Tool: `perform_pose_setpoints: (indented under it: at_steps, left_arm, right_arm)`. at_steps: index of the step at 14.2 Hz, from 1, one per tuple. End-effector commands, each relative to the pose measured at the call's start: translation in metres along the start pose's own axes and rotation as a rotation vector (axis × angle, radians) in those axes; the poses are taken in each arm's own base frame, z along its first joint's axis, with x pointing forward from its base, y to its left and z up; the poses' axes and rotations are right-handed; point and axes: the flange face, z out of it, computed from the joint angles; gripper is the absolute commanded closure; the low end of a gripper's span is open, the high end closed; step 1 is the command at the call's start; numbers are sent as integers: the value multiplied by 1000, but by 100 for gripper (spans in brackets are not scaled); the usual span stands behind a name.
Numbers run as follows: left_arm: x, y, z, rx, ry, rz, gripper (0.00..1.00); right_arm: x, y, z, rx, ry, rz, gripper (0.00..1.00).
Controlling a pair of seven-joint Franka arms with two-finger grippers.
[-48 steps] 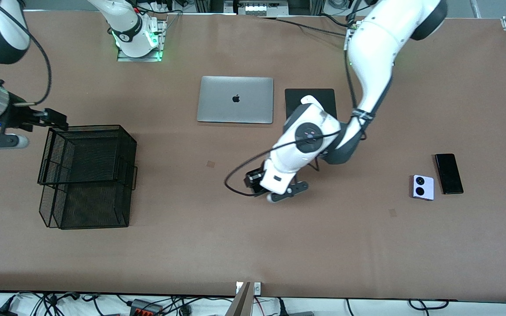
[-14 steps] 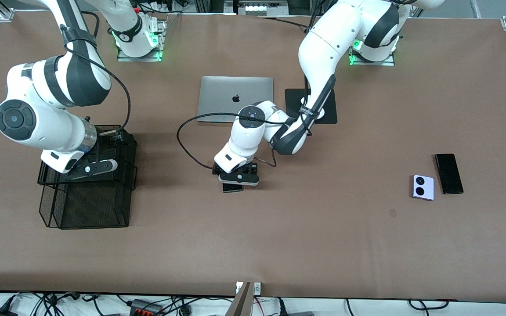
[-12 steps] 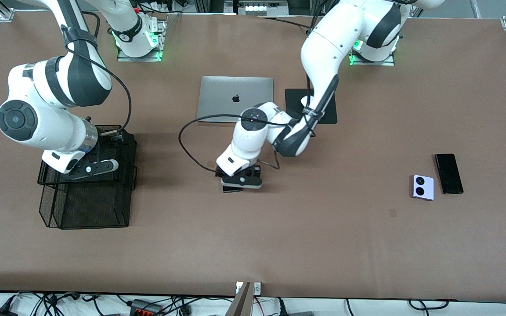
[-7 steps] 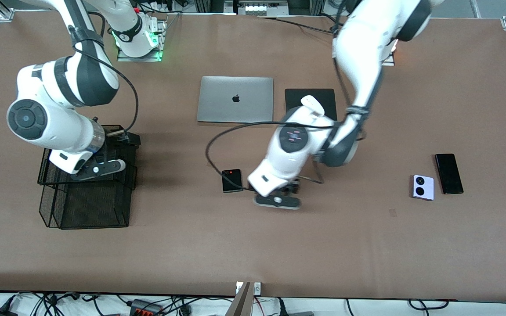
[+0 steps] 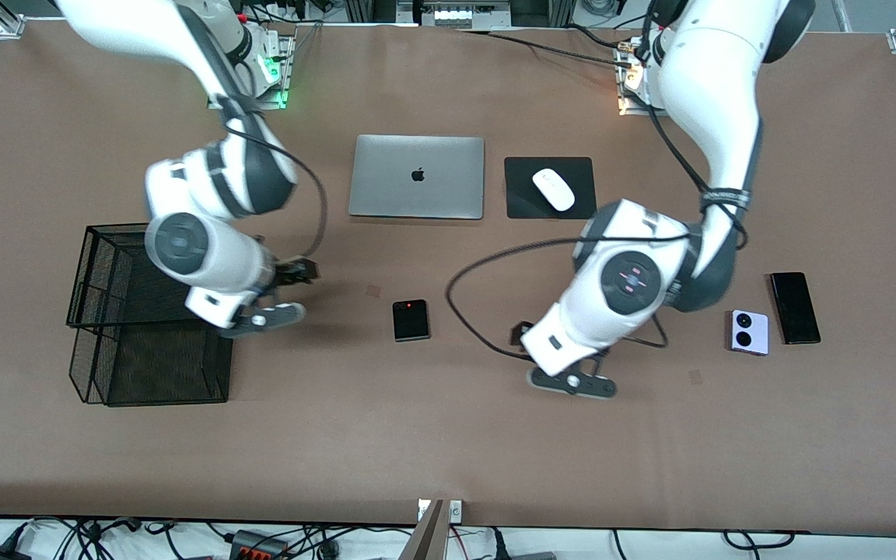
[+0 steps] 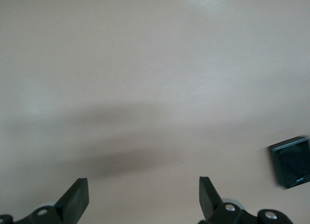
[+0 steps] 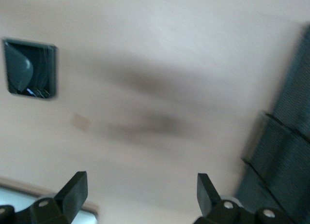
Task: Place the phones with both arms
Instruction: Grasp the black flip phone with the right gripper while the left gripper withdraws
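The small black flip phone (image 5: 411,320) lies alone mid-table; it also shows in the left wrist view (image 6: 290,161) and the right wrist view (image 7: 30,68). The lavender-white phone (image 5: 750,332) and the long black slab phone (image 5: 795,307) lie side by side toward the left arm's end. My left gripper (image 5: 572,383) is open and empty over bare table between the flip phone and the lavender phone; its jaws (image 6: 142,197) frame bare table. My right gripper (image 5: 261,317) is open and empty, between the mesh basket and the flip phone; its jaws (image 7: 139,191) also frame bare table.
A black wire-mesh basket (image 5: 106,311) stands toward the right arm's end and shows in the right wrist view (image 7: 286,151). A closed silver laptop (image 5: 417,176) and a white mouse (image 5: 554,189) on a black pad (image 5: 522,198) lie farther from the front camera.
My left gripper let go of the black flip phone mid-table and swung off toward the lavender phone. My right gripper left the basket and moved toward the flip phone.
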Motion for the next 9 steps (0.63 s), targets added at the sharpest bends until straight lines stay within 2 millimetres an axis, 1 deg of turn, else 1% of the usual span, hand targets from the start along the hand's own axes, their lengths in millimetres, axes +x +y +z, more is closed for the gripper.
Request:
perform_pose_setpoints:
  at_steps: [1,2,3,4,5,6,7,8,9]
  left_arm:
    - [-11,-90,-13,-103,-61,38,0]
    - [-22,-117,-12,-176,-67,33,0]
    - [-32,-147,-13,-222,-56,27,0]
    - [-42,-172,-9,-227,-59,45,0]
    - [-48,-185,-5,-220,-68,54,0]
    - [-51,-198,-3,-197,-82,42,0]
    - [-54,-220,-1,-141,-101,37,0]
    - [-55,-230,3,-109,-114,40,0]
    - [-58,-248,2,-84,-122,32,0]
  right_arm:
    - [26,-56,32,15,70,29,0]
    - [29,-77,46,17,102,35,0]
    - [31,-90,57,20,133,49,0]
    - [33,-92,70,22,139,80,0]
    - [35,-95,81,27,142,103,0]
    - [37,-103,89,33,162,110,0]
    - [40,-112,97,44,181,134,0]
    - [44,-114,101,51,189,168,0]
    - [48,-121,103,56,198,174,0]
